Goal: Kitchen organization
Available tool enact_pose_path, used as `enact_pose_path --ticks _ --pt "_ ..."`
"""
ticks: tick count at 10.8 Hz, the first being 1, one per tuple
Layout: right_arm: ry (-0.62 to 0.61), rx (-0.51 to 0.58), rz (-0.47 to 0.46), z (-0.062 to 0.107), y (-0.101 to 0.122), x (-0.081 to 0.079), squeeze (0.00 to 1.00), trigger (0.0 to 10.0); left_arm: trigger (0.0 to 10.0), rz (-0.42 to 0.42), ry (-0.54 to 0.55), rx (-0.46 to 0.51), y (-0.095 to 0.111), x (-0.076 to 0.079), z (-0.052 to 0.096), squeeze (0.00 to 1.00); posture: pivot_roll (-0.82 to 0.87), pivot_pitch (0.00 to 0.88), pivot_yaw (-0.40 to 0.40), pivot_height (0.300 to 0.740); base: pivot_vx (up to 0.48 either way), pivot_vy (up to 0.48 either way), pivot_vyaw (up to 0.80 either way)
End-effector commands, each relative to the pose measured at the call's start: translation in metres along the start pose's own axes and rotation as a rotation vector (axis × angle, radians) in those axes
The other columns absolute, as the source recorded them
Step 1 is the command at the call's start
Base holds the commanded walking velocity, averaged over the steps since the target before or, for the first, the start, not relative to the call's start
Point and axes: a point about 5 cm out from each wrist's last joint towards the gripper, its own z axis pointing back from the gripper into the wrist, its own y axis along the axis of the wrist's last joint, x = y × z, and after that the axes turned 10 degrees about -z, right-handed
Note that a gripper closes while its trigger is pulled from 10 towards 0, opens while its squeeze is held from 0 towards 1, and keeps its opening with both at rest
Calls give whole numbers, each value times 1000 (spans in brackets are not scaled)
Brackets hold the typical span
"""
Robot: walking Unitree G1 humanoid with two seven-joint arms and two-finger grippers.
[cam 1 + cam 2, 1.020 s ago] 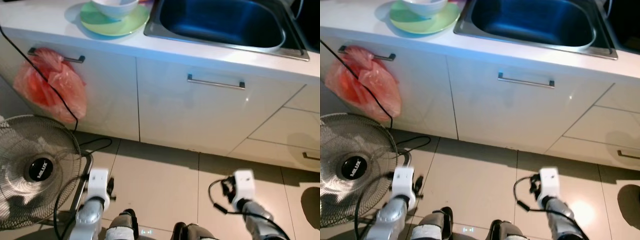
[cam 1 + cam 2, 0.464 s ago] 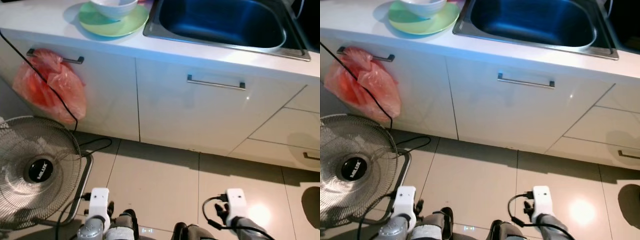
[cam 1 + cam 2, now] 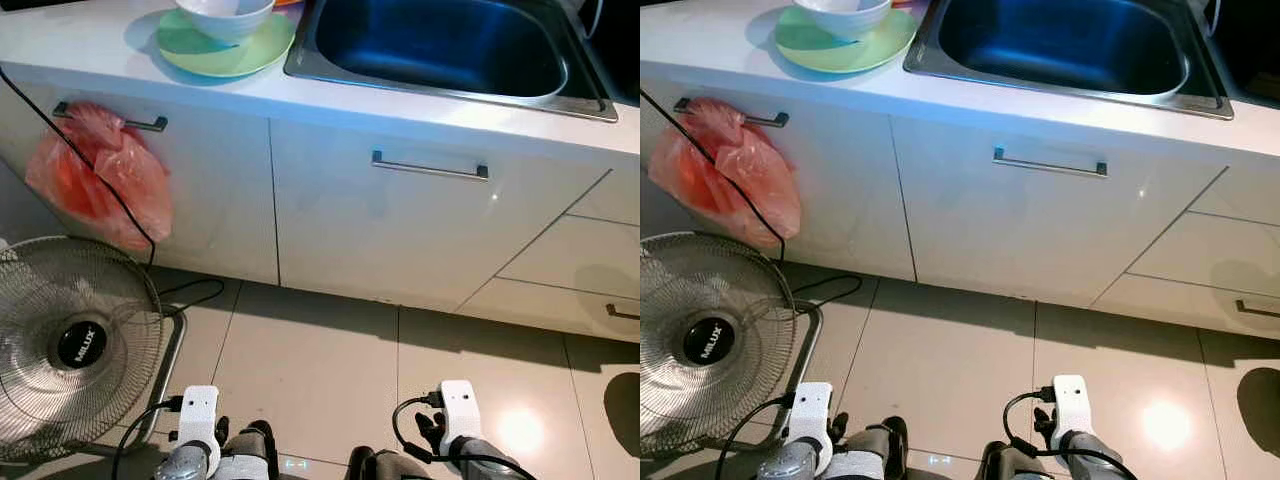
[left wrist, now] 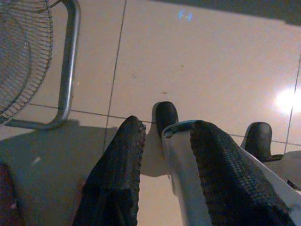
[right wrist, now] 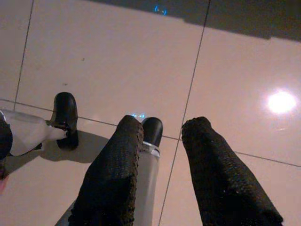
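A white bowl point(image 3: 224, 12) sits on a green plate point(image 3: 215, 45) on the white counter, left of the steel sink point(image 3: 440, 45). Below are white cabinet doors with bar handles point(image 3: 428, 167). Both arms hang low by my legs, far below the counter; their white wrist blocks point(image 3: 198, 410) point(image 3: 460, 405) are at the bottom edge. My left gripper point(image 4: 167, 127) is open over the floor tiles, nothing between its fingers. My right gripper point(image 5: 164, 123) is open too and holds nothing. My black feet point(image 5: 65, 113) stand on the tiles beneath them.
A red plastic bag point(image 3: 100, 180) hangs from the left door's handle. A standing fan point(image 3: 70, 345) is on the floor at my left, its black cable point(image 3: 120, 215) trailing down the cabinet. Drawers point(image 3: 622, 313) are at the right. Beige floor tiles point(image 3: 320, 350) lie before the cabinets.
Both arms have dropped lower and drawn in toward my body. The view has tilted slightly.
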Motion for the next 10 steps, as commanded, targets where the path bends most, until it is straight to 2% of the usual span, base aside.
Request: enact_pose_path --ticks 1,3,5,8,10 --pt "-10 -29 -9 2 -6 4 0 10000 10000 2 -10 -43 -11 1 2 0 118 172 -39 740 0 0 0" --pt "-3 -26 -20 2 -6 4 0 10000 10000 -4 -15 -44 -11 1 2 0 129 164 -38 740 0 0 0" --pt "10 -41 -12 2 -8 3 0 10000 10000 -7 -11 -48 -12 1 3 0 132 160 -38 740 0 0 -578" --pt "2 -30 -19 3 -7 6 0 10000 10000 -7 -9 -48 -11 1 2 0 132 177 -44 740 0 0 0" --pt "3 -33 -16 3 -6 7 0 10000 10000 -6 -7 -46 -11 1 2 0 138 186 -47 740 272 0 0"
